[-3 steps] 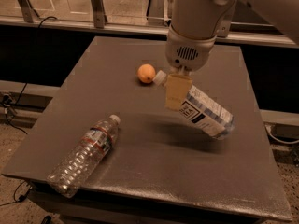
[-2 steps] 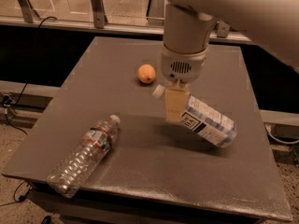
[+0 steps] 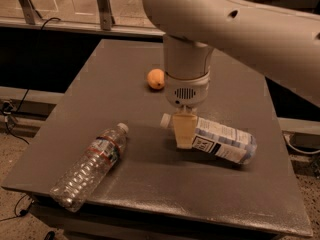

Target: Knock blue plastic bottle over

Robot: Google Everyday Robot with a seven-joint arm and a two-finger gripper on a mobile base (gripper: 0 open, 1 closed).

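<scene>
The blue plastic bottle [image 3: 225, 141] lies on its side on the grey table [image 3: 165, 194], right of centre. Its white cap points left and its white-and-dark label faces me. My gripper [image 3: 184, 133] hangs straight down from the big white arm and stands in front of the bottle's neck end, covering part of it just right of the cap. Its tip is close to the table top.
A ribbed clear bottle [image 3: 90, 166] with a red-and-white label lies on its side at the front left, near the table's edge. A small orange fruit [image 3: 156, 79] sits behind the gripper. Metal rails [image 3: 102, 6] and cables run along the floor behind and to the left.
The blue bottle, held tilted in the gripper a second ago, has dropped and now lies flat on the table. The gripper has come down and a little to the left with it.
</scene>
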